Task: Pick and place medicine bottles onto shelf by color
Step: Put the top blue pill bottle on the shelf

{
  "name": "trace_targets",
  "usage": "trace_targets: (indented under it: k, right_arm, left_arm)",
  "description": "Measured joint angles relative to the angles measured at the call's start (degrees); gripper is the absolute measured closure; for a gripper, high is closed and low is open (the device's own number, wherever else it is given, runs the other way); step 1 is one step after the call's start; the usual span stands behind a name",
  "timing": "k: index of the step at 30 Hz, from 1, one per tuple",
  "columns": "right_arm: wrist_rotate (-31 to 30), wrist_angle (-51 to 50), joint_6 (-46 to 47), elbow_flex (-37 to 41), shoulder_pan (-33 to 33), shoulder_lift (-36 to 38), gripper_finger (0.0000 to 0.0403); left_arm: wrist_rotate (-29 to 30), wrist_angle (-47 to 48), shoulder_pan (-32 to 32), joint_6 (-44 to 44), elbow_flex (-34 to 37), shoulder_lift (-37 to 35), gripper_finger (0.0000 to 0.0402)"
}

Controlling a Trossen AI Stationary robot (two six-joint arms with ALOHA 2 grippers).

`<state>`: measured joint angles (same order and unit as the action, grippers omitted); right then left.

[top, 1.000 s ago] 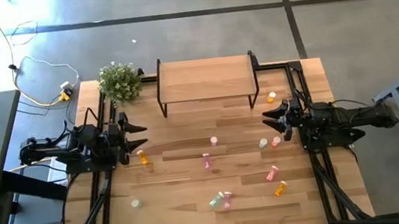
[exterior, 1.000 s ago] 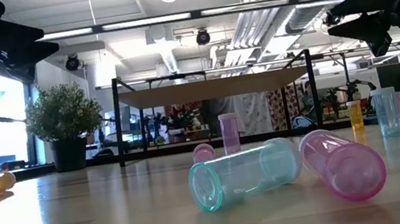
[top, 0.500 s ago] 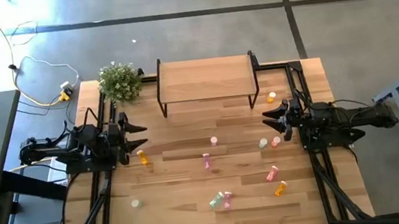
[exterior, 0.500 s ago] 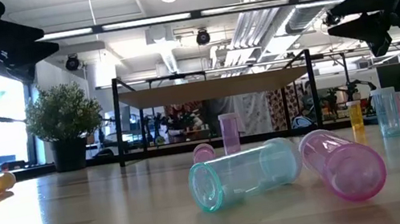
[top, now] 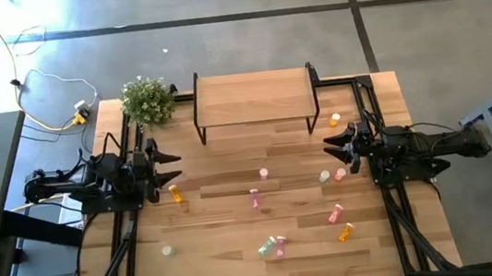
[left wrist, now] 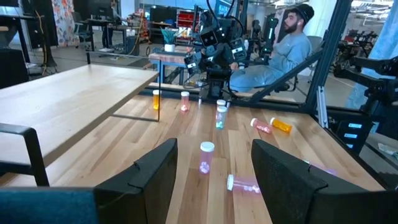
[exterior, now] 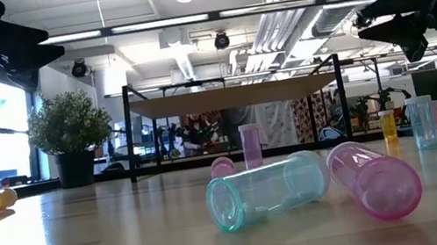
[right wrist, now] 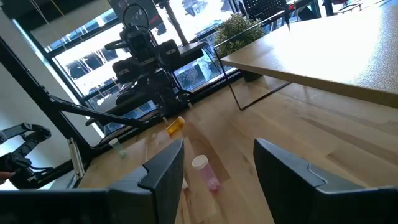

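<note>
Presently, by label:
Bottles: tiny translucent cylindrical medicine bottles [top: 255,197] in pink, orange and green are lying or standing scattered across the wooden tabletop [top: 212,244].
Shelf: low light-wood shelf on thin black legs [top: 252,97] is standing bare at the far edge.
Left gripper [top: 169,165]: hovering with fingers spread, gripping nothing.
Right gripper [top: 330,144]: hanging likewise, parted and empty.
Hard to make out: bottle caps are blurring in the high view; a seated person [left wrist: 280,53] is partly hiding behind the right arm.

Bright, even daylight, window glare, soft shadows
</note>
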<state>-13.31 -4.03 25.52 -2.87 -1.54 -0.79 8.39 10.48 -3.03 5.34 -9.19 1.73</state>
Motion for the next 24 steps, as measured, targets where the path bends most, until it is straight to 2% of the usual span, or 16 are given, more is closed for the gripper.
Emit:
trace_targets:
  k: [12,24]
  right_arm:
    - [-0.01,0.00,0.00,0.01,-0.01,0.00,0.0218]
    - [-0.01,0.02,0.10,0.00,0.00,0.01,0.0218]
  left_arm:
    - [0.03,-0.02,0.00,0.19,0.00,0.00,0.0204]
    - [0.94,-0.06,0.00,7.98,0.00,0.00,0.0204]
